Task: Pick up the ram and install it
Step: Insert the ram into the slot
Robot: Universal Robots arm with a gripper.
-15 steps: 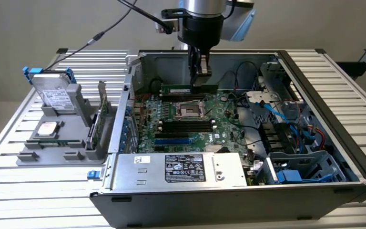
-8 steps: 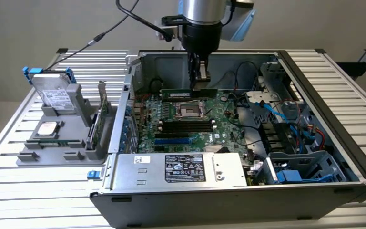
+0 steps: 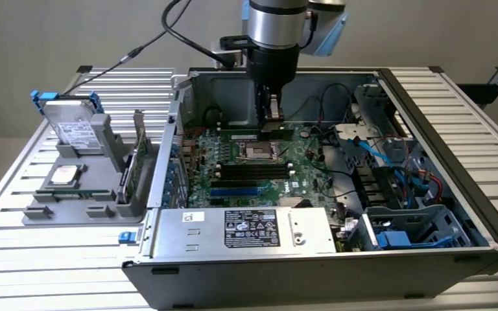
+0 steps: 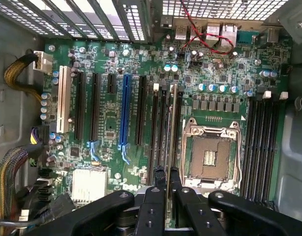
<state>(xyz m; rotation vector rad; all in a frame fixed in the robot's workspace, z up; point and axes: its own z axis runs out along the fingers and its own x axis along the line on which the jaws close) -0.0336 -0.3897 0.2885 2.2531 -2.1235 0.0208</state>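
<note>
My tool (image 4: pixel 166 174) is matt black, plastic by the look. The ram (image 4: pixel 173 123) shows a dull, thin board edge. The motherboard (image 4: pixel 111 123) is green laminate with a slight sheen, its slots (image 4: pixel 94 108) smooth black plastic. The case (image 3: pixel 318 278) is dark painted sheet metal; the counter (image 3: pixel 59 259) is ribbed, satin aluminium.

ram (image 4: pixel 171 123) | thin stick, edge-on | pinched in claw (image 4: pixel 166 174) | at memory slots (image 4: pixel 155 132)

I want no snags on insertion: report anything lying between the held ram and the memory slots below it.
Nothing visible does. The tool holds the ram edge-on directly over the black memory slots beside the CPU socket. Those slots look bare, and the red wires lie away by the rear ports.
</note>
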